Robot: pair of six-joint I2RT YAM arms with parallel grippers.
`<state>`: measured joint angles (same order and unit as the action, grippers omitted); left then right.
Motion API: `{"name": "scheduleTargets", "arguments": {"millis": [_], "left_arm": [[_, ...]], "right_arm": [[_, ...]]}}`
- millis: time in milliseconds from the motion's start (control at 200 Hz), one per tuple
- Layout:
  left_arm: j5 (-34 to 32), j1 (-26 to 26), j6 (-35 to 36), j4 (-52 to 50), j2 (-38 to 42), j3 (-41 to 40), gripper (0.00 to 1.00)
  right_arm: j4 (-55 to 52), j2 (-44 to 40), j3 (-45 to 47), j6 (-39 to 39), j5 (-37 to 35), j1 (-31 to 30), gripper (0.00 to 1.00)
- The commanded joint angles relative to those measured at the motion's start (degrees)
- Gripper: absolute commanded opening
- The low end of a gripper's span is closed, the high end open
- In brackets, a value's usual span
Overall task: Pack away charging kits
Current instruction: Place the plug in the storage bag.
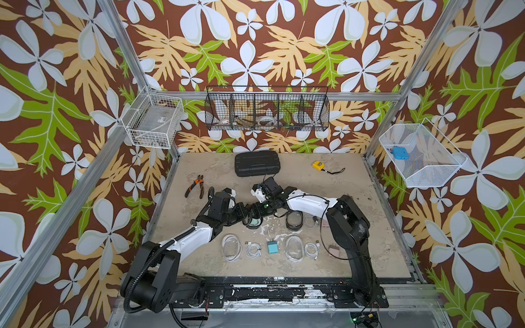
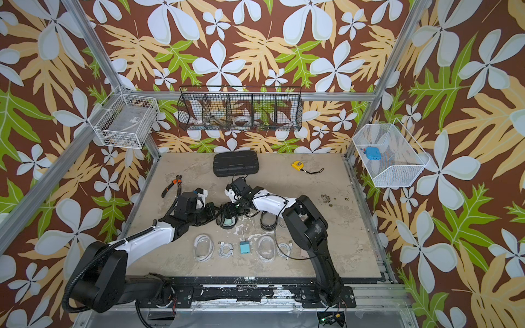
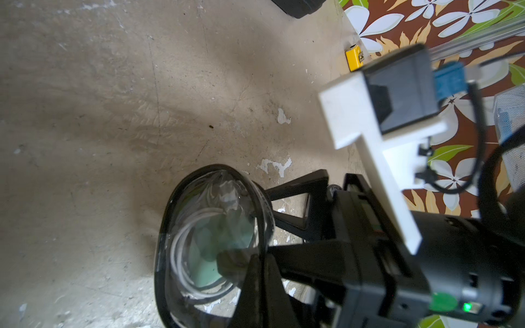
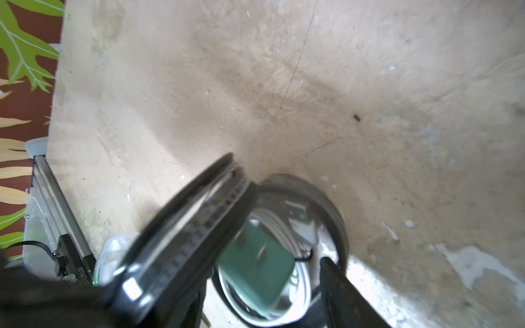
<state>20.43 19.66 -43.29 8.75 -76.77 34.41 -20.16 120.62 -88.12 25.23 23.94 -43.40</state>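
A short white printed number runs along a small black part [image 4: 81, 273] beside the aluminium rail [image 4: 61, 204] in the right wrist view. Its digits are too blurred to read surely. Nothing else is legible.

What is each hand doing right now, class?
Left hand: closed at the rim of the black-rimmed case; whether it grips it cannot be told.
Right hand: open, holding nothing, at the same case.
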Motion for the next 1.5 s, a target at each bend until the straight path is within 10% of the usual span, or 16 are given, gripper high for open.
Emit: {"name": "scheduleTargets", "arguments": {"millis": [0, 545, 841, 1056, 1496], "left_arm": [[0.82, 0.12, -0.06, 1.54, -0.25, 0.08, 0.00], [2.05, 0.14, 1.44, 2.09, 0.15, -1.34, 0.00], [4.97, 0.12, 2.23, 3.29, -1.34, -0.93, 0.00], [-0.03, -0.13, 5.09, -1.72, 1.24, 0.00, 0.43], [-2.16, -3.80, 8.40, -6.18, -0.16, 0.65, 0.51]], "right_arm": [[2.06, -1.79, 0.99, -0.02, 3.75, -0.43, 0.58], [7.59, -0.30, 6.08, 2.81, 7.39, 0.49, 0.28], [6.25, -4.84, 9.84, 0.67, 8.48, 2.59, 0.42], [1.36, -13.72, 13.50, -3.26, 2.61, 4.66, 0.47], [1.00, -4.25, 3.86, -1.33, 5.81, 2.00, 0.52]]}}
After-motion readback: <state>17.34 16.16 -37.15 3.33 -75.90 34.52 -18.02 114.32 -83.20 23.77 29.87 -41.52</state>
